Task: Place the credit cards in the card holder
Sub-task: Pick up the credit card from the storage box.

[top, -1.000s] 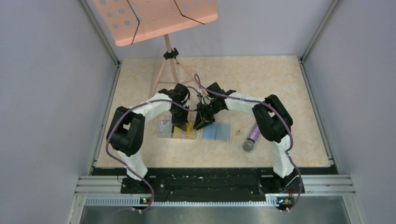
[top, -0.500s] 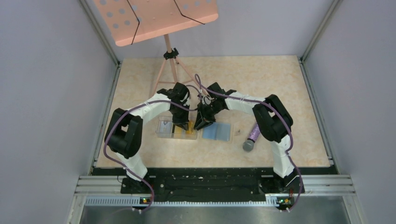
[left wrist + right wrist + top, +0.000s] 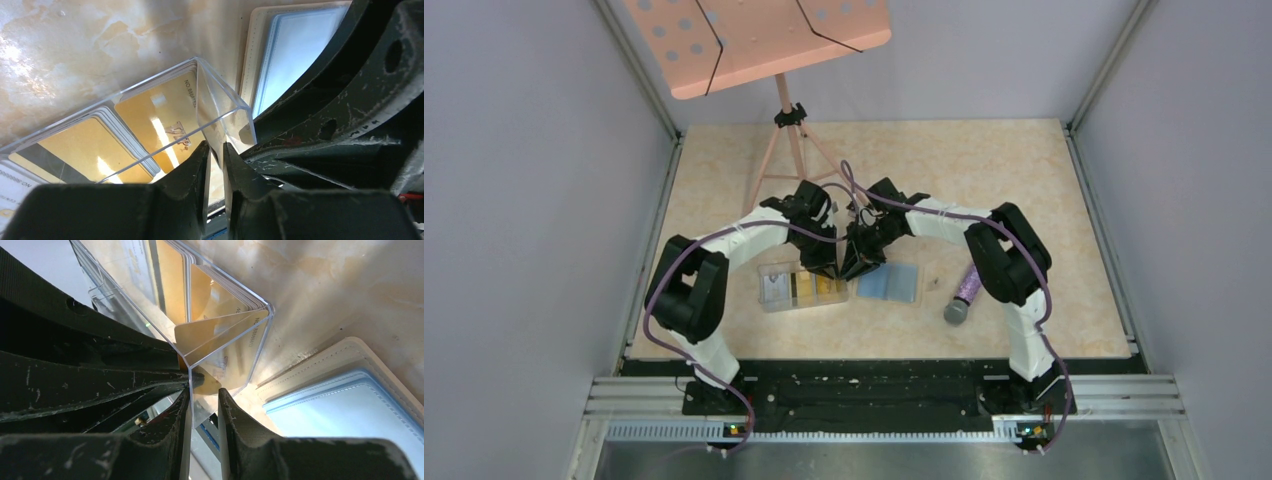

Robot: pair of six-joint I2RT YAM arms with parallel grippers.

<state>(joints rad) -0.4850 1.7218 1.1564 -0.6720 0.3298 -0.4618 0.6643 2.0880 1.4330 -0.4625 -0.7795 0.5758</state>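
The card holder lies open on the table, tan rim and light blue inside; it also shows in the left wrist view and the right wrist view. Left of it a clear plastic box holds several credit cards, gold ones on top. My left gripper is slightly open round the box's right end wall. My right gripper is closed round the same end wall, with a gold card corner just behind it.
A purple microphone lies right of the card holder. A peach music stand stands at the back, its tripod legs just behind both grippers. Grey walls close in the table on the left, right and back.
My left gripper has moved slightly right. The clear box has swung slightly, its left end nearer me. The right arm has stayed put.
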